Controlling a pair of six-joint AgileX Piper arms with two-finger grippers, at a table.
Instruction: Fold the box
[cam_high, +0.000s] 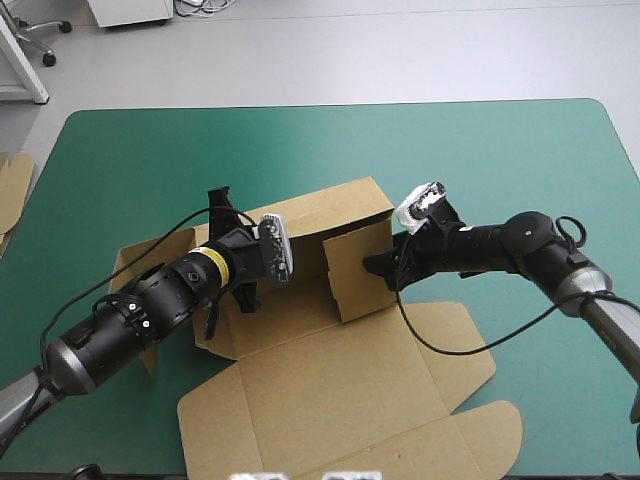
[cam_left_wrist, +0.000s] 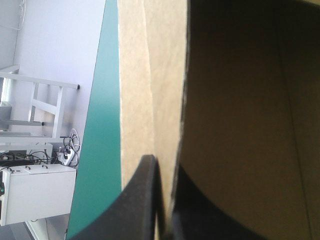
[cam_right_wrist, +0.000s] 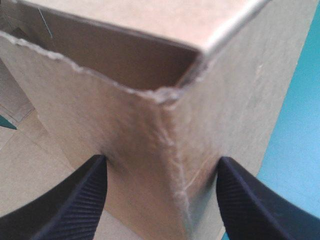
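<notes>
Left gripper (cam_left_wrist: 165, 167): black fingers all but closed, pinching a raised wall of the brown box (cam_high: 330, 390) seen edge-on, the sheet clamped between them. Right gripper (cam_right_wrist: 162, 162): fingers spread wide with nothing gripped, straddling a raised corner of the box whose rough top edge is just ahead. Box sits mid-table on the teal-green cover (cam_high: 130, 170), far wall and right side wall standing, big panel with flaps flat toward the near edge, left gripper at its left part, right gripper at the right wall; more brown board (cam_high: 12, 190) at the table's left edge.
</notes>
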